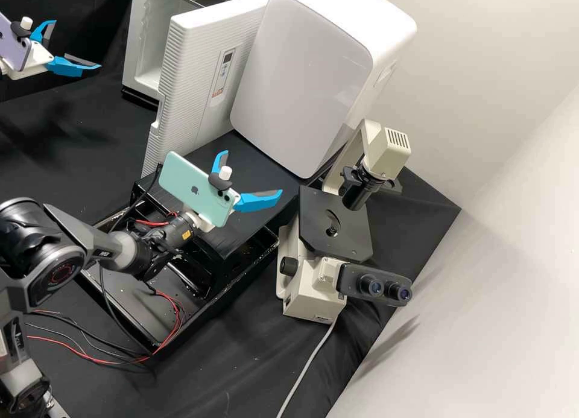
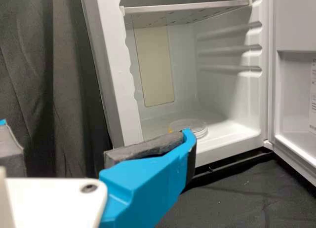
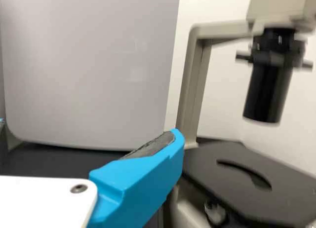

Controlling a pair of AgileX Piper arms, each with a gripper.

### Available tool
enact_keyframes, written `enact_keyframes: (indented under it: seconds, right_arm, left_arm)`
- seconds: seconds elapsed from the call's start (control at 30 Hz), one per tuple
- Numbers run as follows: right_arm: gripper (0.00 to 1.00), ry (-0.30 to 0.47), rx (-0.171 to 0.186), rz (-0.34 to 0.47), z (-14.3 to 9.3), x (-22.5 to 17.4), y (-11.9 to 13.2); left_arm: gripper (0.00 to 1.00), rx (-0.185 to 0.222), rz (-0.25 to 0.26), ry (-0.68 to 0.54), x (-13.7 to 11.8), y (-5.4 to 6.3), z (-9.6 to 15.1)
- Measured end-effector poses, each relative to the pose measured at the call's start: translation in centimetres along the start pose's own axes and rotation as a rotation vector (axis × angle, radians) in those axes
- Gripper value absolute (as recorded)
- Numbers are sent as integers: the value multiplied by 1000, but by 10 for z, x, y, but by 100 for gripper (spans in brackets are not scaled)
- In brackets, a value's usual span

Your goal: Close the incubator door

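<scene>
**Incubator door stands open, both end effectors spread apart**

The incubator (image 1: 137,39) is seen at the rear of the desk (image 1: 72,113), its door (image 1: 202,62) swung outward. The door is held upright, its long axis vertical, its free edge pointed out from the cabinet towards the near side. Its ribbed outer face, set with a small control panel (image 1: 223,74), is turned towards a rounded white housing (image 1: 301,74).

Inside the incubator, a perforated shelf (image 2: 187,10) is fitted above moulded side ledges (image 2: 229,49), and a clear, round, shallow dish (image 2: 189,126) is set on the smooth white floor.

The left end effector (image 1: 77,44) is positioned before the opening, its blue, grey-padded fingers wide apart with nothing gripped. The right end effector (image 1: 253,172) is likewise spread and empty, held near the housing and a microscope (image 1: 313,285) with a flat black stage (image 1: 338,231). A glossy mint phone (image 1: 196,186) is mounted on it. Red and black wires (image 1: 175,312) are strewn by an open black metal frame (image 1: 136,312). The desk is draped in wrinkled black cloth.
</scene>
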Motion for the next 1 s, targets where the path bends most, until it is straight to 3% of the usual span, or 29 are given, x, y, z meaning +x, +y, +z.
enact_keyframes:
  seconds: [0.5,1.0]
  right_arm:
    - [0,161,-68,69,-32,39,20]
    - [0,242,-154,2,-63,80,2]
  left_arm:
    - [100,0,0,0,0,0,0]
    - [100,0,0,0,0,0,0]
